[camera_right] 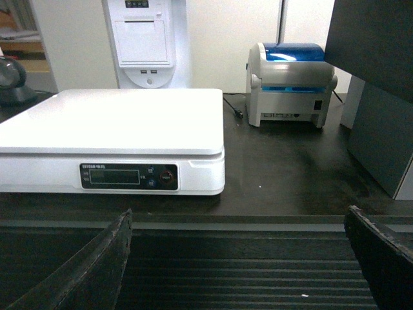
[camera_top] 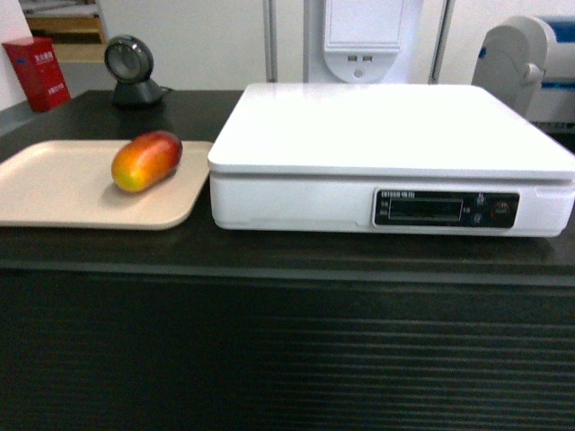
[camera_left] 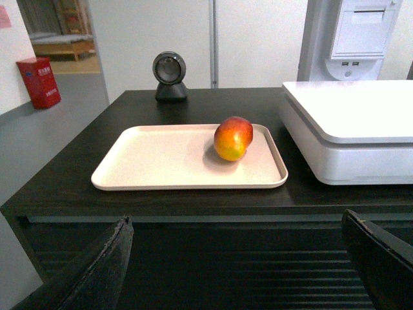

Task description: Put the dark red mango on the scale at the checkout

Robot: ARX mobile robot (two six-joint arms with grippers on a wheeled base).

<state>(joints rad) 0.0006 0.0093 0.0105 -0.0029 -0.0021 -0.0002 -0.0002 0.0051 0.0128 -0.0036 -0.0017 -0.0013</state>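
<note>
On the black checkout counter (camera_top: 269, 256), the dark red mango (camera_top: 146, 161) lies on the right part of a beige tray (camera_top: 54, 189), just left of the white scale (camera_top: 386, 135), whose top is bare. Both grippers hang in front of the counter with fingers spread wide, holding nothing: the left gripper (camera_left: 242, 271) faces the tray, the right gripper (camera_right: 242, 271) faces the scale.

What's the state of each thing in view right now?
dark red mango: lying on its side on the tray, not held
beige tray: flat on the checkout, left of the scale
scale: top bare, display dark
left gripper: open, short of the counter
right gripper: open, facing the scale
label printer: blue lid closed
</note>
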